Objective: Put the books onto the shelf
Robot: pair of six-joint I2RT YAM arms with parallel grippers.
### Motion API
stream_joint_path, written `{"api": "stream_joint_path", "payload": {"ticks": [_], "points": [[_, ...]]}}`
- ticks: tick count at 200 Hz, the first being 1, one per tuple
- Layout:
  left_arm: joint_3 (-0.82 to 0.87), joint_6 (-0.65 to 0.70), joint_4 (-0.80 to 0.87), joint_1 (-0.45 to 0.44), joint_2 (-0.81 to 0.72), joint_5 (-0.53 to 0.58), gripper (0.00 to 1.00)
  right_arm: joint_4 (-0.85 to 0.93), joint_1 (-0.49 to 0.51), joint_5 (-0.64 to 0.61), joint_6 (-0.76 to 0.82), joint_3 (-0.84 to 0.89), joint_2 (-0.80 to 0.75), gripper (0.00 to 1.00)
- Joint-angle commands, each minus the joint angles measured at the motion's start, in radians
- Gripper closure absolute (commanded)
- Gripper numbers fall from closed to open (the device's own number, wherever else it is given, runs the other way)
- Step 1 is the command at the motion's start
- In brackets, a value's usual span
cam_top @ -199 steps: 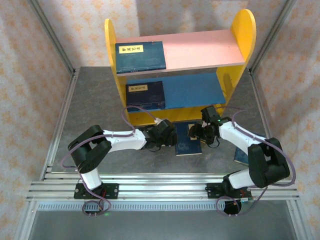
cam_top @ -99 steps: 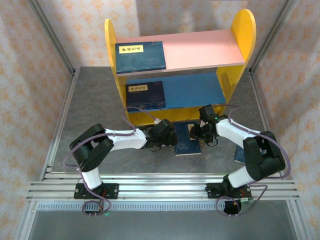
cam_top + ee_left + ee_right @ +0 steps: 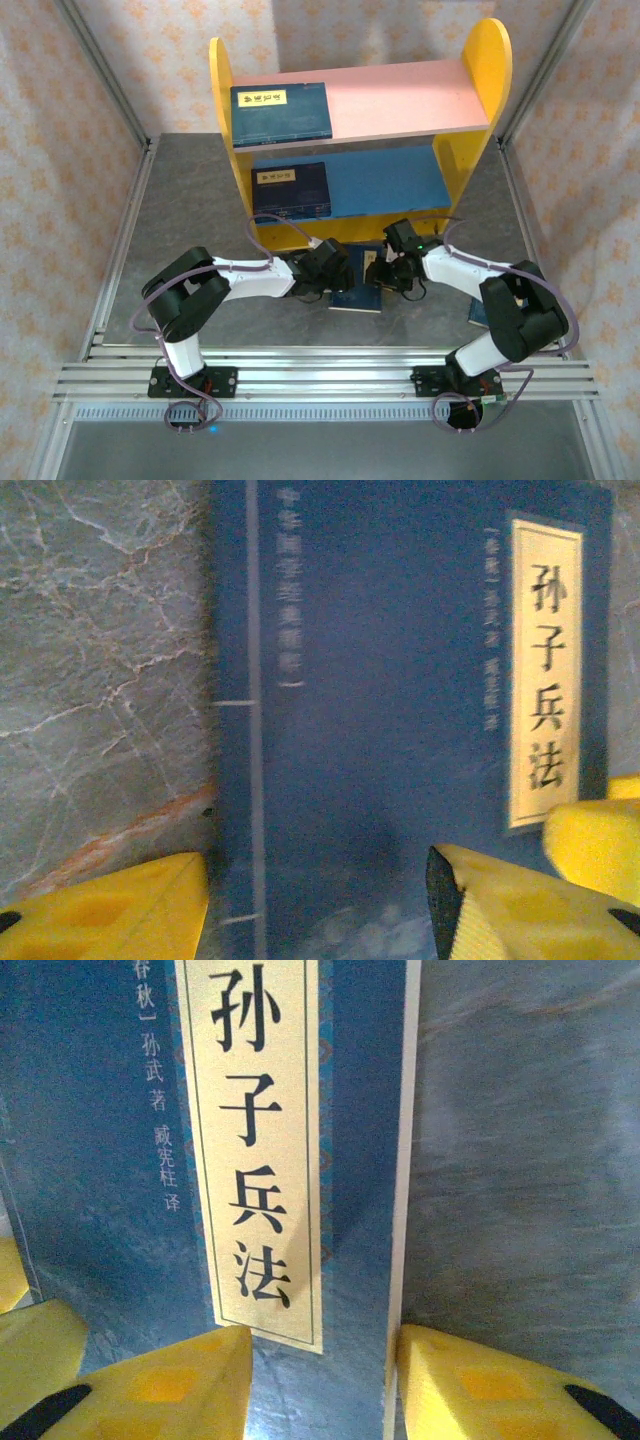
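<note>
A navy book with a yellow label lies flat on the table in front of the shelf, between my two grippers. My left gripper is open at its left edge: in the left wrist view one finger is over the table and the other over the book's cover. My right gripper is open at its right side. Its left finger is at the label's corner and its right finger lies against the book's white page edge. Two more books lie on the shelf, one on the pink board and one on the blue board.
Another navy book lies on the table at the right, partly hidden behind my right arm. Metal frame posts and patterned walls enclose the table. The right halves of both shelf boards are bare.
The book on the table has slid left toward my left gripper. My right gripper has followed it leftward and its jaws have narrowed. The left gripper has barely moved.
</note>
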State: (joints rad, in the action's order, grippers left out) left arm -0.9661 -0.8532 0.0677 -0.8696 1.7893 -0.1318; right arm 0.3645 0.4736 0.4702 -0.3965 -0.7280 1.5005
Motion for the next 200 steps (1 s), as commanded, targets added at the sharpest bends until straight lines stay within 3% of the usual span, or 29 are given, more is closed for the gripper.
{"api": "stream_joint_path", "payload": {"ticks": [1,93,200], "points": [[0.011,-0.021,-0.038,0.004,0.033,-0.033,0.42,-0.076,0.042,0.032,-0.045,0.021,0.030,0.59],[0.096,-0.038,-0.183,0.006,-0.122,-0.088,0.42,-0.153,0.109,0.036,-0.091,0.053,0.075,0.72],[0.220,-0.176,-0.573,0.011,-0.116,-0.210,0.44,-0.221,0.144,0.049,-0.111,0.084,0.088,0.74]]}}
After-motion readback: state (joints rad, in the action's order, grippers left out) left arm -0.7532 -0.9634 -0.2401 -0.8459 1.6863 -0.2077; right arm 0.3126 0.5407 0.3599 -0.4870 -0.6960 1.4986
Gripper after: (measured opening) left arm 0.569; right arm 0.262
